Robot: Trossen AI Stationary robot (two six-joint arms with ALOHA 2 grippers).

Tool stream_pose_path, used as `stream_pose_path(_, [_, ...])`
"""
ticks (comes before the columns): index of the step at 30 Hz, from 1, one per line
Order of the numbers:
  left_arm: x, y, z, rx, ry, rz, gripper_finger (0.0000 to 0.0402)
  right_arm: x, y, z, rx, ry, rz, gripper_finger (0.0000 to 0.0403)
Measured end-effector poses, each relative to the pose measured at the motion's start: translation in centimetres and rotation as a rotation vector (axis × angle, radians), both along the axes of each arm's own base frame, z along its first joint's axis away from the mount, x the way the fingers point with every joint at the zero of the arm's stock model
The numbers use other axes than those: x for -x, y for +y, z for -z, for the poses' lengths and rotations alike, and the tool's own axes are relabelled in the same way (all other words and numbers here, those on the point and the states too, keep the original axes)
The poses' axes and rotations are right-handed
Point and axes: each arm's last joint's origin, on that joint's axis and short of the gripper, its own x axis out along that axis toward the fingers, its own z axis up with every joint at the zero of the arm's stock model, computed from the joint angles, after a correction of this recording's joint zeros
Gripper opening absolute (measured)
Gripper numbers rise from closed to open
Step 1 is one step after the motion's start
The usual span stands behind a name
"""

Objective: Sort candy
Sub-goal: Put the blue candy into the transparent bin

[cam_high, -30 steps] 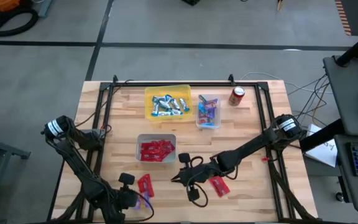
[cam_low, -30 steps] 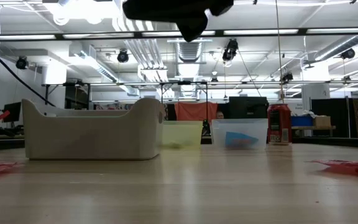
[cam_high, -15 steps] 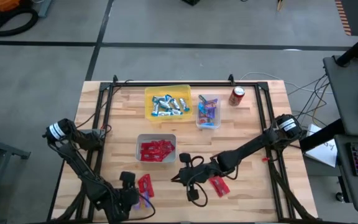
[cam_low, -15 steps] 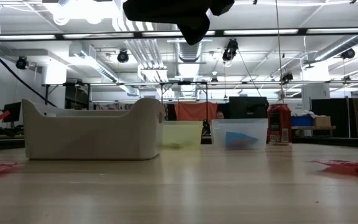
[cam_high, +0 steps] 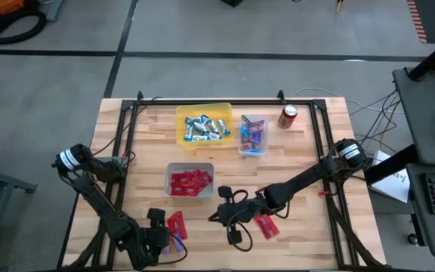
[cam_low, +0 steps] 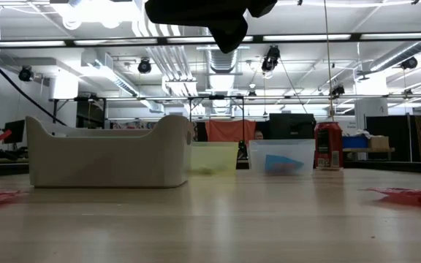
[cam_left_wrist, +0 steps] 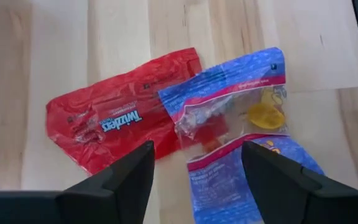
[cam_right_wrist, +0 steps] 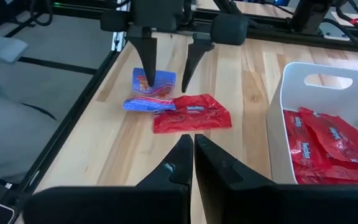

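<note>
The wooden table (cam_high: 149, 151) carries three bins beyond both grippers: a yellow bin (cam_high: 203, 125) of blue-and-silver bars, a small clear bin (cam_high: 253, 136) of pink and blue packets with a red can (cam_high: 288, 115) beside it, and a white bin (cam_high: 189, 180) full of red packets.

The left arm (cam_high: 97, 198) reaches along the table's near edge. Its left gripper (cam_high: 174, 240) hangs with its fingers (cam_left_wrist: 120, 180) spread wide, holding nothing. Straight beneath it lie two pieces of candy, touching and overlapping at their edges: a red packet (cam_left_wrist: 120, 118) under one finger and a blue-and-pink packet (cam_left_wrist: 241, 118) between and under the other. The white bin sits just ahead of this gripper.

The right arm (cam_high: 308, 177) stretches in from the right side, and its right gripper (cam_right_wrist: 193, 155) is closed tight on nothing, pointing toward the left one. Another red packet (cam_high: 266, 224) lies on the table just beside it.
</note>
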Motion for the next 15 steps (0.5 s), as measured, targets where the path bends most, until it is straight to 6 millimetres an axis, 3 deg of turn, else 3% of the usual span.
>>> stream_pose_path(5, [0.24,0.36,0.85,0.018,-0.008,-0.002,0.0178,0.00,0.00,0.00,0.000,0.000,0.000,0.0009])
stream_pose_path(13, [0.32,0.50,0.62,0.011,-0.013,0.018,0.0022,0.00,-0.02,0.01,0.000,0.000,0.001,0.0009])
stream_pose_path(15, [0.34,0.51,0.53,0.014,-0.014,0.019,0.0008,0.00,-0.02,0.01,0.000,0.000,0.001,0.0009])
